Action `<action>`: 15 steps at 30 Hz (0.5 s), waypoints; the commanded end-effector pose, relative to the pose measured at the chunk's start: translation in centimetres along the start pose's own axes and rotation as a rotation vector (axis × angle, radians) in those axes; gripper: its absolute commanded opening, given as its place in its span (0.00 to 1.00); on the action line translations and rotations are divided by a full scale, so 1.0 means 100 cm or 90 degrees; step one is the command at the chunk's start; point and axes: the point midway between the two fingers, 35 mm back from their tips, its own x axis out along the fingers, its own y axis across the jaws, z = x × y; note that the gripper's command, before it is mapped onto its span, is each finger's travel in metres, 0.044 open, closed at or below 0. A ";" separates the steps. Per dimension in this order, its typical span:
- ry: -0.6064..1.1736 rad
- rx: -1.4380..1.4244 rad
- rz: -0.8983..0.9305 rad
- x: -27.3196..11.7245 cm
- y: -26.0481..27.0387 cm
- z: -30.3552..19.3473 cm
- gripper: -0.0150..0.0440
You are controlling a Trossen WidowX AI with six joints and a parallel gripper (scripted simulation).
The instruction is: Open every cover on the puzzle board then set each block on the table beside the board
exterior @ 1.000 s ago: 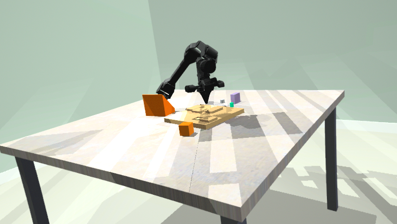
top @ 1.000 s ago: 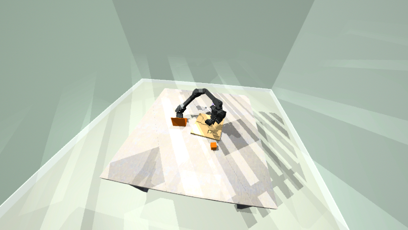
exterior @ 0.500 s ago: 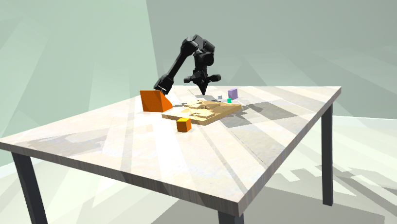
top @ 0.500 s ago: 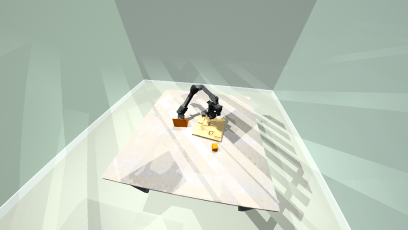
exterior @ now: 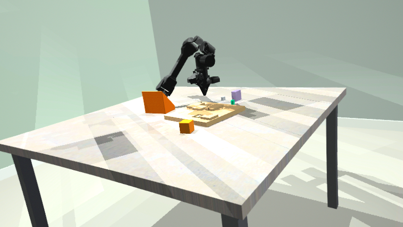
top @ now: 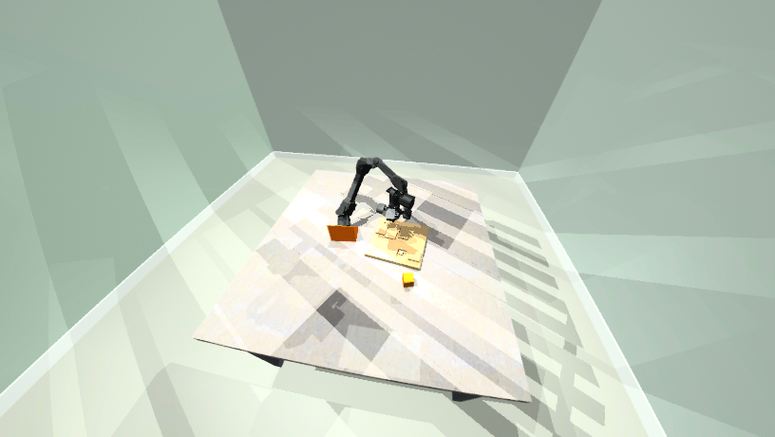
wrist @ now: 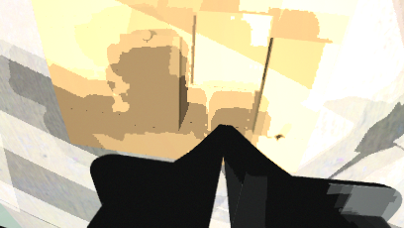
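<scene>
The wooden puzzle board (top: 380, 252) (exterior: 180, 116) (wrist: 74, 50) lies flat on the table. Low wooden covers of the same colour lie on it, among them a front cover (exterior: 210, 116) and a cover further back (exterior: 216, 106) (wrist: 230, 50). A small square outline (top: 400, 252) shows near the board's front. Shadows blur which covers are open and whether any well holds a block. My gripper (top: 391, 218) (exterior: 204, 94) (wrist: 225, 131) is shut and empty, pointing down above the back part of the board.
An orange-yellow cube (top: 407, 279) (exterior: 186, 126) stands in front of the board. A small green block (exterior: 232, 101), a small grey block (exterior: 222, 98) and a purple block (exterior: 236, 95) stand behind it. A large orange wedge (top: 343, 233) (exterior: 153, 102) stands left, by the arm's base.
</scene>
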 end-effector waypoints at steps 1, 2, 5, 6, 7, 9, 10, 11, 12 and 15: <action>0.003 0.004 0.002 0.000 0.000 -0.001 0.25; 0.003 0.004 0.002 0.000 0.000 -0.001 0.25; 0.003 0.004 0.002 0.000 0.000 -0.001 0.25; 0.003 0.004 0.002 0.000 0.000 -0.001 0.25; 0.003 0.004 0.002 0.000 0.000 -0.001 0.25; 0.003 0.004 0.002 0.000 0.000 -0.001 0.25; 0.003 0.004 0.002 0.000 0.000 -0.001 0.25; 0.003 0.004 0.002 0.000 0.000 -0.001 0.25; 0.003 0.004 0.002 0.000 0.000 -0.001 0.25; 0.002 0.004 0.002 0.002 0.000 -0.001 0.25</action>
